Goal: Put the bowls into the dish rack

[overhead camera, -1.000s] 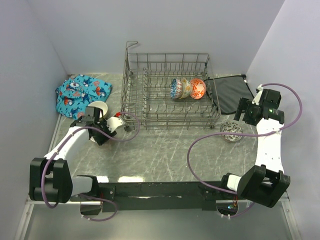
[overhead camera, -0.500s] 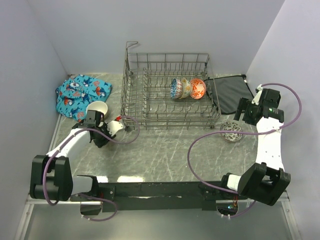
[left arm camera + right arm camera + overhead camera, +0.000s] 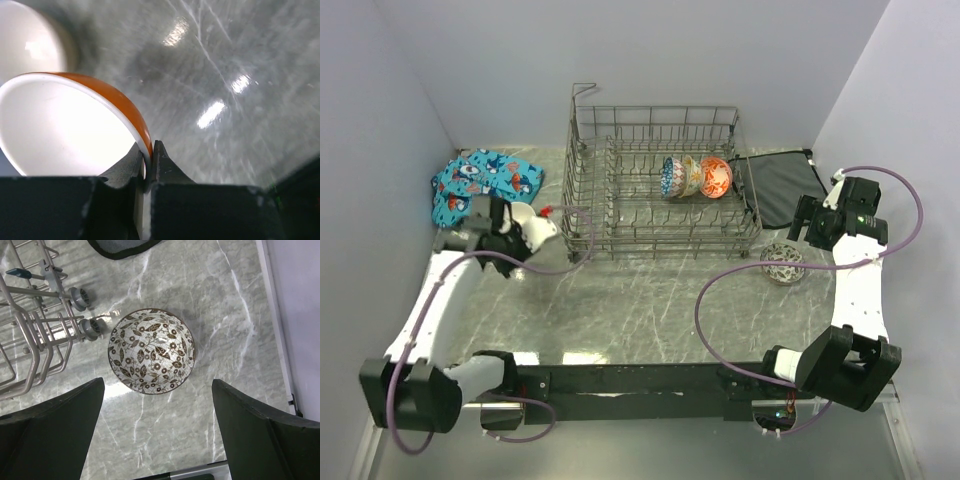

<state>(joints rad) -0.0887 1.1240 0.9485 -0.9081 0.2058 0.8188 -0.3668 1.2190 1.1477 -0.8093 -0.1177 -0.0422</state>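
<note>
From above, your left gripper point(image 3: 525, 238) holds an orange bowl point(image 3: 540, 231) just left of the dish rack point(image 3: 620, 215), where three bowls point(image 3: 696, 176) stand on edge. Left wrist: jaws pinched on that bowl's rim, a cream bowl point(image 3: 25, 45) just beside it. Right wrist: your right gripper point(image 3: 156, 390) hangs spread wide over the speckled bowl point(image 3: 151, 351) on the table point(image 3: 225, 300), near the rack's corner.

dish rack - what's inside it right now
Inside the dish rack, right of centre, three bowls stand on edge: a blue patterned bowl, a cream leaf bowl, an orange-red bowl. They overlap, hiding part of each.
</note>
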